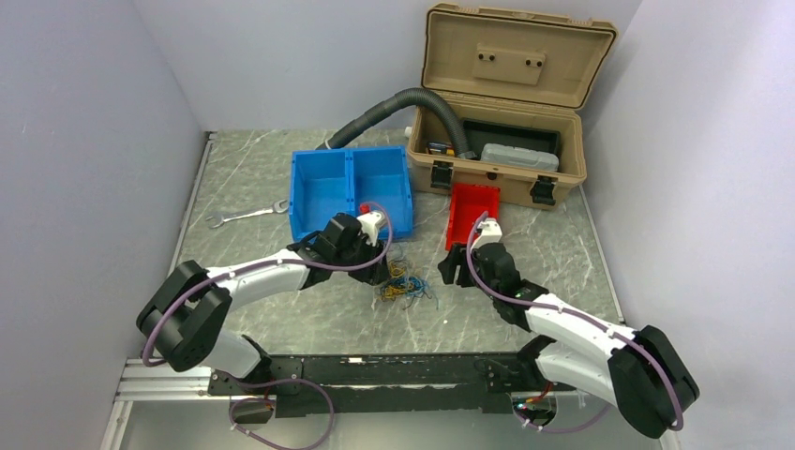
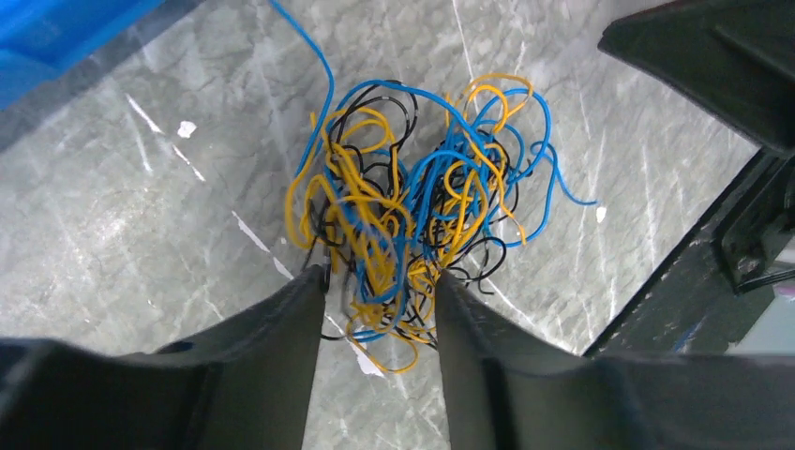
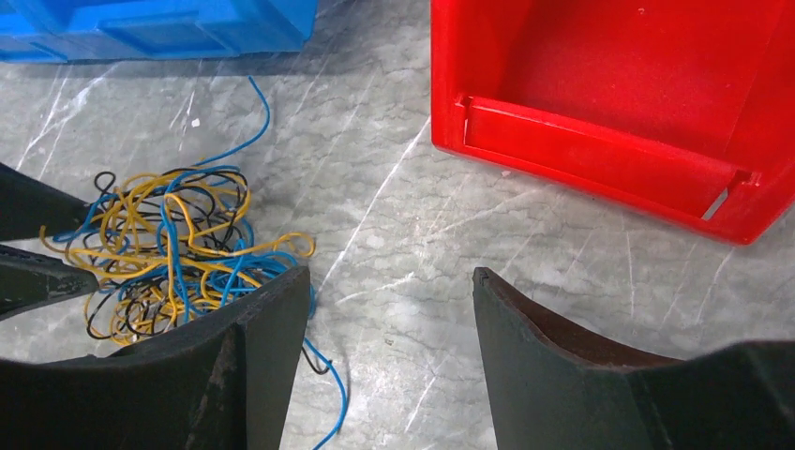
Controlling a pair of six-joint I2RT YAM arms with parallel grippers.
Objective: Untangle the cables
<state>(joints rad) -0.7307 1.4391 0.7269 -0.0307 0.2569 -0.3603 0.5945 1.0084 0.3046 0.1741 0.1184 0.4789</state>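
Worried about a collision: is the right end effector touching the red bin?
Apart. In the right wrist view, bare tabletop separates the right end effector from the red bin.

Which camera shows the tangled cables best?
The left wrist view: the cables fill the middle, yellow, blue and black strands distinct. The right wrist view shows them at its left, partly hidden; the top view, only a small clump.

The cables (image 1: 405, 284) lie on the table (image 1: 562, 253) between the left claw (image 1: 380, 274) and right claw (image 1: 453, 272).
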